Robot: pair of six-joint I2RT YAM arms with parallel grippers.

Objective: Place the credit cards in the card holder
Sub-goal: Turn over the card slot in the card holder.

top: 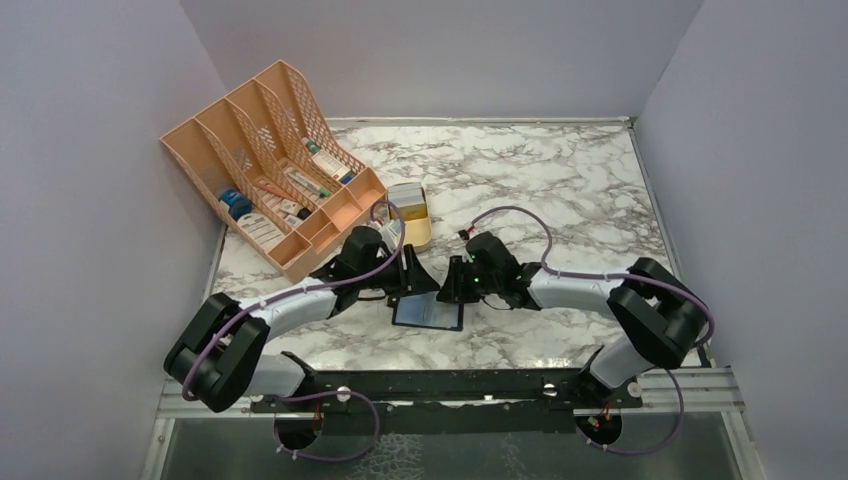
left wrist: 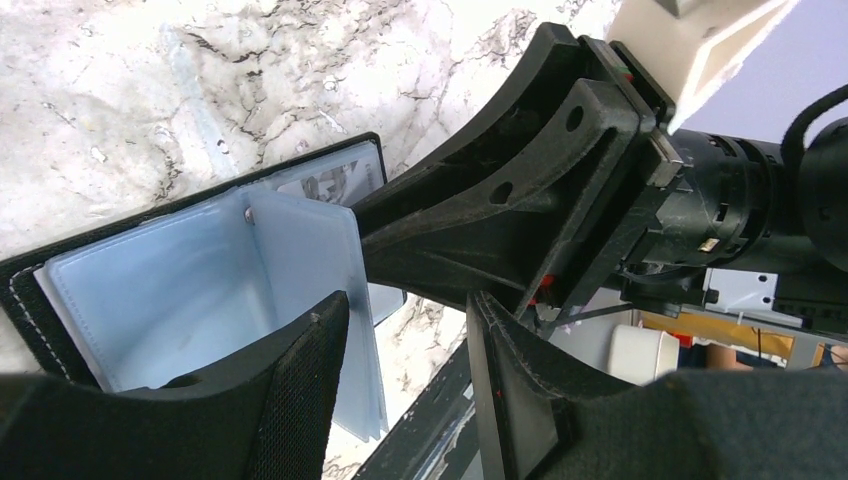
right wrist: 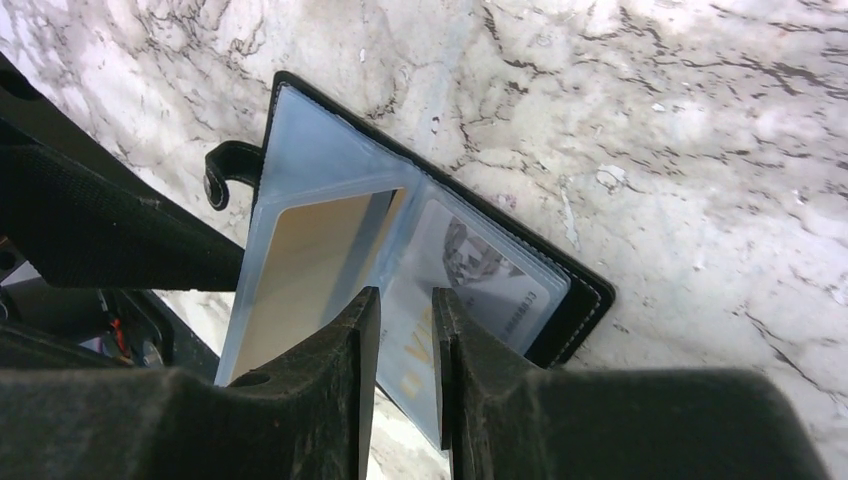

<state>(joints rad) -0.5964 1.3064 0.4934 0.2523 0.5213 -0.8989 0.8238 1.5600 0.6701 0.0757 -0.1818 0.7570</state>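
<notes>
Card holder [top: 428,313] lying open on marble table [top: 560,190], gold card [right wrist: 310,270] and grey card [right wrist: 480,270] sitting in its clear sleeves, right gripper [right wrist: 400,295] jaws parted over one sleeve, left gripper [left wrist: 400,305] jaws standing spread beside it.

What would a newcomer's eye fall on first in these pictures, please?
The left gripper and right gripper meet over the open black card holder at the near middle of the marble table. The right wrist view shows a gold card tucked inside it. A peach organiser stands at the far left.
</notes>
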